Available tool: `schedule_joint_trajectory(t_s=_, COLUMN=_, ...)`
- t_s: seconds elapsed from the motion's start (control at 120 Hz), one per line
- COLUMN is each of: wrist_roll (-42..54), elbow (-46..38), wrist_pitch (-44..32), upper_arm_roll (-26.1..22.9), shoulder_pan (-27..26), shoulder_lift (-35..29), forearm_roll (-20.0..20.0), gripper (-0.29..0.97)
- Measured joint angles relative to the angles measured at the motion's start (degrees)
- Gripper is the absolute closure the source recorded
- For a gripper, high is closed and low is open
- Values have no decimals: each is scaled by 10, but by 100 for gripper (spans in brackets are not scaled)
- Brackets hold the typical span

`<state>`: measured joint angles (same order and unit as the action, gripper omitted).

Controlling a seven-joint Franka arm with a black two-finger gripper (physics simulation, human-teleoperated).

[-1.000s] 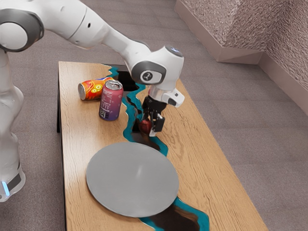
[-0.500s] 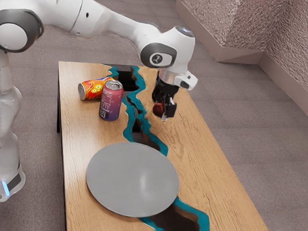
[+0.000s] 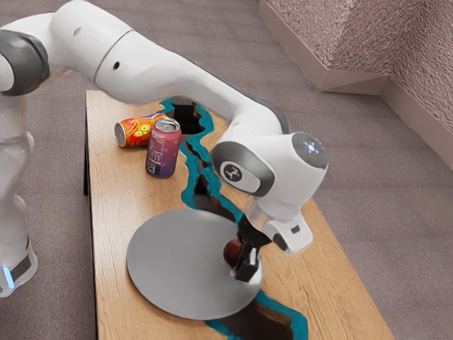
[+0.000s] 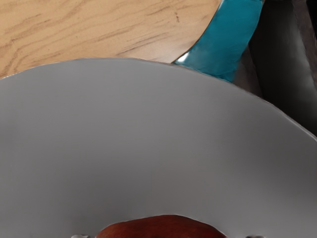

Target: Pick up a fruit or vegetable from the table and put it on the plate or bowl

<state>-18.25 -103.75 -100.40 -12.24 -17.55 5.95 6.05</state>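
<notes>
A small dark red fruit (image 3: 232, 251) sits between the black fingers of my gripper (image 3: 239, 259), which is shut on it. It hangs just above the right part of the large grey round plate (image 3: 177, 265) in the exterior view. Under my hand the wrist view has the same red fruit (image 4: 158, 227) at its lower edge, with the grey plate (image 4: 138, 139) spread beneath it. I cannot tell whether the fruit touches the plate.
A purple can (image 3: 163, 146) stands upright at the table's far end, and an orange can (image 3: 138, 130) lies on its side behind it. A teal and dark resin strip (image 3: 205, 173) runs along the wooden table (image 3: 311, 269). My arm reaches over the table's middle.
My gripper has carried the red fruit from above the resin strip, first up and toward the exterior view's right, then down toward the near end, over the plate's right part.
</notes>
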Motion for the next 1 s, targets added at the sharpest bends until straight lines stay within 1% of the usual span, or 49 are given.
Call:
schedule_joint_trajectory(t_s=0.05, wrist_roll=-3, elbow=-2, wrist_pitch=0, upper_arm_roll=32, shoulder_pan=20, shoulder_lift=0, forearm_roll=-4, gripper=38)
schedule_joint_trajectory(t_s=0.108, wrist_roll=-6, elbow=-3, wrist_pitch=1, upper_arm_roll=46, shoulder_pan=36, shoulder_lift=0, forearm_roll=-8, gripper=37)
schedule_joint_trajectory(t_s=0.183, wrist_roll=-9, elbow=-3, wrist_pitch=1, upper_arm_roll=52, shoulder_pan=19, shoulder_lift=0, forearm_roll=-10, gripper=37)
schedule_joint_trajectory(t_s=0.25, wrist_roll=-14, elbow=-6, wrist_pitch=2, upper_arm_roll=46, shoulder_pan=1, shoulder_lift=-4, forearm_roll=-11, gripper=37)
schedule_joint_trajectory(t_s=0.317, wrist_roll=-21, elbow=-19, wrist_pitch=8, upper_arm_roll=39, shoulder_pan=-12, shoulder_lift=-36, forearm_roll=-10, gripper=37)
schedule_joint_trajectory(t_s=0.375, wrist_roll=-28, elbow=-54, wrist_pitch=15, upper_arm_roll=37, shoulder_pan=-25, shoulder_lift=-84, forearm_roll=-9, gripper=37)
schedule_joint_trajectory(t_s=0.417, wrist_roll=-33, elbow=-74, wrist_pitch=18, upper_arm_roll=38, shoulder_pan=-33, shoulder_lift=-106, forearm_roll=-9, gripper=38)
schedule_joint_trajectory(t_s=0.55, wrist_roll=-48, elbow=-121, wrist_pitch=25, upper_arm_roll=37, shoulder_pan=-10, shoulder_lift=-131, forearm_roll=-11, gripper=36)
schedule_joint_trajectory(t_s=0.675, wrist_roll=-58, elbow=-126, wrist_pitch=29, upper_arm_roll=36, shoulder_pan=-9, shoulder_lift=-133, forearm_roll=-14, gripper=16)
schedule_joint_trajectory(t_s=0.742, wrist_roll=-62, elbow=-126, wrist_pitch=30, upper_arm_roll=35, shoulder_pan=-9, shoulder_lift=-133, forearm_roll=-15, gripper=10)
schedule_joint_trajectory(t_s=0.825, wrist_roll=-66, elbow=-124, wrist_pitch=31, upper_arm_roll=36, shoulder_pan=-8, shoulder_lift=-131, forearm_roll=-15, gripper=6)
schedule_joint_trajectory(t_s=0.867, wrist_roll=-62, elbow=-97, wrist_pitch=30, upper_arm_roll=39, shoulder_pan=-4, shoulder_lift=-110, forearm_roll=-11, gripper=4)
schedule_joint_trajectory(t_s=0.917, wrist_roll=-47, elbow=-11, wrist_pitch=27, upper_arm_roll=63, shoulder_pan=-4, shoulder_lift=-53, forearm_roll=10, gripper=3)
schedule_joint_trajectory(t_s=0.958, wrist_roll=-28, elbow=75, wrist_pitch=24, upper_arm_roll=124, shoulder_pan=-38, shoulder_lift=-8, forearm_roll=28, gripper=2)
schedule_joint_trajectory(t_s=0.975, wrist_roll=-20, elbow=97, wrist_pitch=21, upper_arm_roll=147, shoulder_pan=-39, shoulder_lift=4, forearm_roll=33, gripper=2)
schedule_joint_trajectory(t_s=1.0, wrist_roll=-9, elbow=119, wrist_pitch=16, upper_arm_roll=180, shoulder_pan=-26, shoulder_lift=17, forearm_roll=40, gripper=2)
